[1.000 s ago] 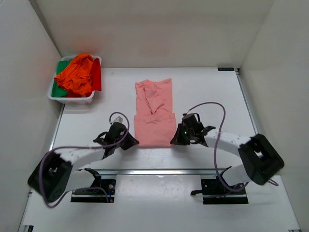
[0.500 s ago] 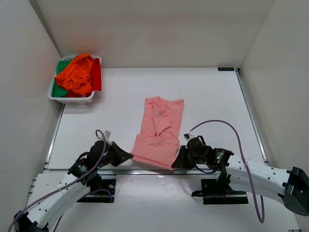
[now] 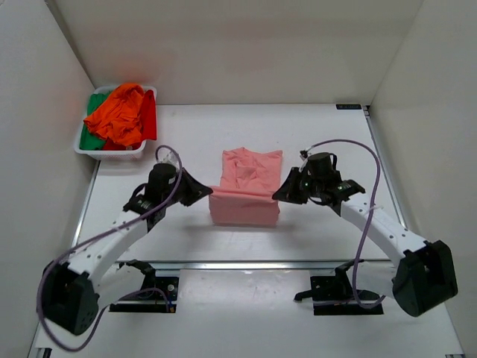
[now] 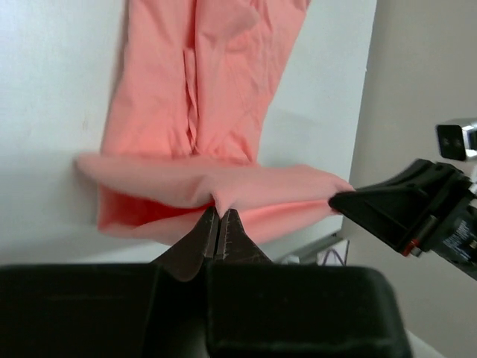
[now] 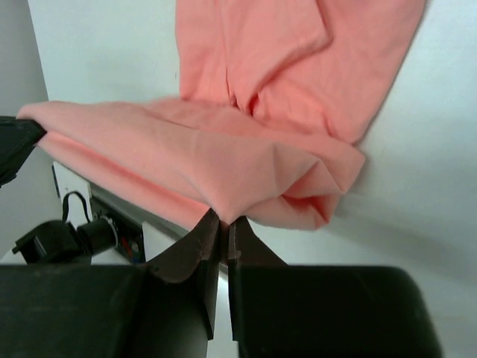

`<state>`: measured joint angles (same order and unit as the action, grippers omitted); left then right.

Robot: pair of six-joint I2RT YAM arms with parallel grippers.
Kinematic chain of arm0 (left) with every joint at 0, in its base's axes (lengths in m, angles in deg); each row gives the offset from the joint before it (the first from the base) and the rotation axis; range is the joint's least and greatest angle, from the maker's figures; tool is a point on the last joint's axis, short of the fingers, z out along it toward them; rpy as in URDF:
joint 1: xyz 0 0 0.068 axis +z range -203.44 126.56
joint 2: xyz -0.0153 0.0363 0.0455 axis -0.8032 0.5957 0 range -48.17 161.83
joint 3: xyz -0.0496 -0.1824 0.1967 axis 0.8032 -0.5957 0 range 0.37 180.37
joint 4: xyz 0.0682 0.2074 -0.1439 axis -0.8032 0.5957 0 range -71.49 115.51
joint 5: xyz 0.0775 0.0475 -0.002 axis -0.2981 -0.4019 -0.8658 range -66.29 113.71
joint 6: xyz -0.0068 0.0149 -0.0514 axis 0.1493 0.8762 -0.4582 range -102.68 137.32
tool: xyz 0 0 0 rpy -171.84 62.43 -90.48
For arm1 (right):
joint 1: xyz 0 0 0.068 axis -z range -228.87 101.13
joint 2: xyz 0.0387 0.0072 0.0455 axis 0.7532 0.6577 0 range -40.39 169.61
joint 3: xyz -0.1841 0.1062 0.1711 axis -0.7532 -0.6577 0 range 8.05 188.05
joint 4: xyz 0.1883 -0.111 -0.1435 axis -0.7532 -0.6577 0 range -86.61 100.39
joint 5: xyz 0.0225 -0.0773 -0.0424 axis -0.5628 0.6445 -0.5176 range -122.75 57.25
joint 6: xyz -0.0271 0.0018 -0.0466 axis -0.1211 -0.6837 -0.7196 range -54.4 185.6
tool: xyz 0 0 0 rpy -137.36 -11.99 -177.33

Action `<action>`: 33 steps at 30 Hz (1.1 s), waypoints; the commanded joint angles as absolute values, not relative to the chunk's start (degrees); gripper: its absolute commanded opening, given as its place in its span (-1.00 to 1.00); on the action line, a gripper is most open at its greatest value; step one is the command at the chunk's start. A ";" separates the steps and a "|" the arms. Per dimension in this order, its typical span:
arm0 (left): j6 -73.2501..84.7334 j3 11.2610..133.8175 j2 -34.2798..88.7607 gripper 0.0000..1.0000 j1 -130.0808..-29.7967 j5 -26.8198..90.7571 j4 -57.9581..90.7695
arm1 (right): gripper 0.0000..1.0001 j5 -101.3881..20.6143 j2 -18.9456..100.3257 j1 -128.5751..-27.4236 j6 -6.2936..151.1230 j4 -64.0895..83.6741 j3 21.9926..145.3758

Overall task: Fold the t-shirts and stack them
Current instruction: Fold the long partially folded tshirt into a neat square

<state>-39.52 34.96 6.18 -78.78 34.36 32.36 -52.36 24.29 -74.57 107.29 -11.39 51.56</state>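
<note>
The salmon-pink t-shirt [image 3: 252, 168], mid counter [image 3: 335, 156], is lifted by its near hem, pinched in left claw [image 3: 207, 195] and right claw [image 3: 279, 195]; its fold is unfinished, other t-shirts [image 3: 119, 112] left heaped in the tray [image 3: 112, 155].

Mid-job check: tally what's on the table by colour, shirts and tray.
salmon-pink t-shirt: 1
orange t-shirt: 1
red t-shirt: 1
green t-shirt: 1
white tray: 1
total: 5, counting only what shows in the heap

Fold of the salmon-pink t-shirt [image 5: 246, 149] in the closed right hand [image 5: 222, 222]
</note>
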 commanded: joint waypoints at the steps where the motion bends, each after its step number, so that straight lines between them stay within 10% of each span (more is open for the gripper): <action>1: -33.93 41.84 14.22 -1.00 -75.94 33.46 24.05 | -1.00 -53.75 28.33 -69.45 100.59 -10.80 57.52; 16: -29.61 71.98 52.44 -0.92 -69.61 37.06 15.00 | -0.99 -57.44 57.58 -57.23 94.43 -2.45 81.33; 19: -29.79 77.61 61.05 -0.50 -69.35 36.46 13.41 | -0.97 -57.26 65.83 -55.82 93.55 -1.74 88.09; 22: -31.27 87.35 70.29 0.01 -68.82 36.62 14.46 | -0.36 -58.32 74.82 -54.06 93.03 -0.86 95.56; 27: -35.06 91.34 76.73 0.12 -66.72 37.60 10.87 | 0.36 -56.84 84.14 -52.83 91.27 -2.62 108.67; 33: -34.27 82.21 69.53 0.25 -65.40 37.76 7.61 | 0.69 -58.22 81.70 -52.39 89.77 -2.45 106.85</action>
<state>-34.38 84.29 77.17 -65.86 36.77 11.55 -56.71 86.17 -52.23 91.62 -4.35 106.75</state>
